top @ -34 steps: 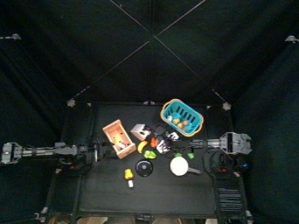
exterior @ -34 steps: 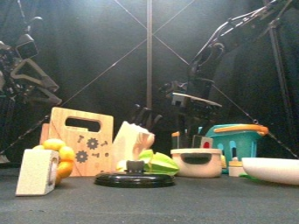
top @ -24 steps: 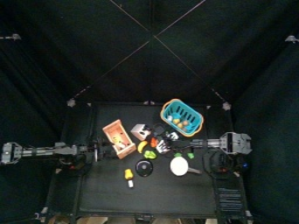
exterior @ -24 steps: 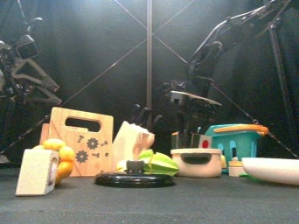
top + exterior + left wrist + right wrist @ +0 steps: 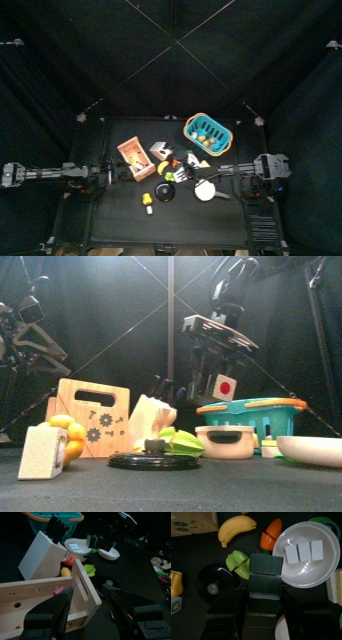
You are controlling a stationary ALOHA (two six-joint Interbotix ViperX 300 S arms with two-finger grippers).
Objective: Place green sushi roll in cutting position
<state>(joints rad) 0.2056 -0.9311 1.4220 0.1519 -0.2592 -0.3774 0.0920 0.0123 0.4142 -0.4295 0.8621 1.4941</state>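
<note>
up has gone the right pincer (image 5: 221, 378): a moment ago it hung low over the white bowl (image 5: 225, 441), in front of the blue basket (image 5: 254, 408), and now it stands clear above them in the front view, while from overhead its arm has swung inward over the cluster of play food. between its jaws it is grasping the green sushi roll (image 5: 226, 387), whose white end with a red dot faces the front camera. the right wrist view shows the roll's dark green side squeezed between the two jaws, with the bowl of white pieces (image 5: 321, 542), a green pepper (image 5: 236, 562) and a black lid (image 5: 212, 586) lying well below it on the desk (image 5: 241, 491). so the roll is off the desk and in the air, not yet in any cutting spot. the likely target is the open table at the front, well apart from the roll. the pick looks done and the carry across remains, and the grip seems square enough to hold. the left pincer (image 5: 85, 604) rests near the wooden box with its jaws released and nothing between them.
</note>
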